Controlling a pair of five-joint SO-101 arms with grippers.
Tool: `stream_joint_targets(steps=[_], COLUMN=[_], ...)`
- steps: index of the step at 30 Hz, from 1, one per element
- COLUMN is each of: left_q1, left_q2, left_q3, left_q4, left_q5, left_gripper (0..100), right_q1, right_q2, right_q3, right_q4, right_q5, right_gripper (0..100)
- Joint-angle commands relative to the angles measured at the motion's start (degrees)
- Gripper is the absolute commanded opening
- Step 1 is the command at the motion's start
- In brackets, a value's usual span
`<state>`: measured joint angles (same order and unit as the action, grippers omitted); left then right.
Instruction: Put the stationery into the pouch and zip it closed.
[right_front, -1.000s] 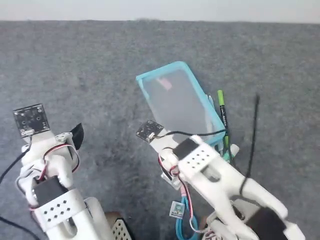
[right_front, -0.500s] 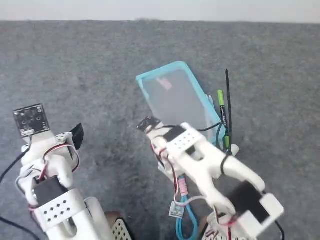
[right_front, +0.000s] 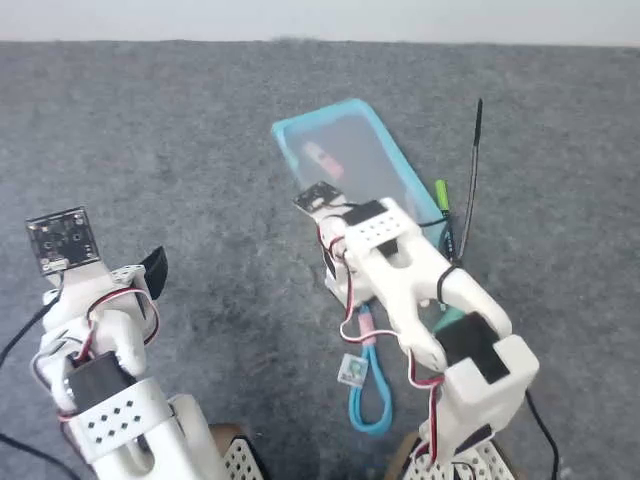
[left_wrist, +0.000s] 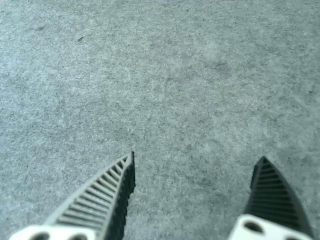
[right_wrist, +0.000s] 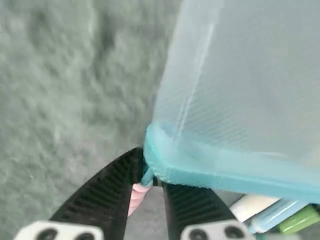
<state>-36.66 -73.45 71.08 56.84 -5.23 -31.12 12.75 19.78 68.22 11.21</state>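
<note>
Having been shoved away with the right gripper (right_wrist: 151, 170) clenched on its zip tab (right_wrist: 147, 177), the pouch (right_front: 350, 165) is judged barely zipped, pens (right_wrist: 280, 215) unsecured.

1. Grey, felt-like surface (right_front: 180, 130), reaching back to a pale strip at the far edge.
2. Near the middle: a see-through pouch (right_front: 352, 150) with a teal border, set at a slant.
3. Just beside the pouch's long edge: a green pen (right_front: 441, 192), its near end hidden under an arm.
4. Nearer the front: a blue loop of cord (right_front: 366, 398), with a small square tag (right_front: 351, 371) touching it.
</note>
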Motion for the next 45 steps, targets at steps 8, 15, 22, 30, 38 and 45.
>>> stream_joint_targets(steps=[8, 15, 22, 30, 38, 45], left_q1=[0.0, 0.0, 0.0, 0.0, 0.0, 0.0], left_q2=[-0.6, -0.5, -0.5, -0.5, -0.5, -0.5], left_q3=[-0.2, -0.2, -0.2, -0.2, -0.2, -0.2], left_q4=[-1.3, -1.2, -1.3, -1.2, -1.2, -1.2], left_q5=[-0.5, -0.5, -0.5, -0.5, -0.5, -0.5], left_gripper=[35, 35, 35, 35, 35, 34], right_q1=[1.2, -1.6, -3.2, -3.0, -2.9, -0.7], right_q2=[-8.1, -13.9, -13.9, -13.4, -3.1, -2.9], right_q3=[-7.0, -0.8, 9.2, 10.5, 4.8, 3.4], right_q4=[5.3, 5.7, 0.9, -0.7, 0.0, 1.1], right_q5=[-2.7, -4.5, -7.2, -7.0, -6.2, -5.9], right_gripper=[15.6, 18.3, 18.4, 18.0, 18.0, 0.6])
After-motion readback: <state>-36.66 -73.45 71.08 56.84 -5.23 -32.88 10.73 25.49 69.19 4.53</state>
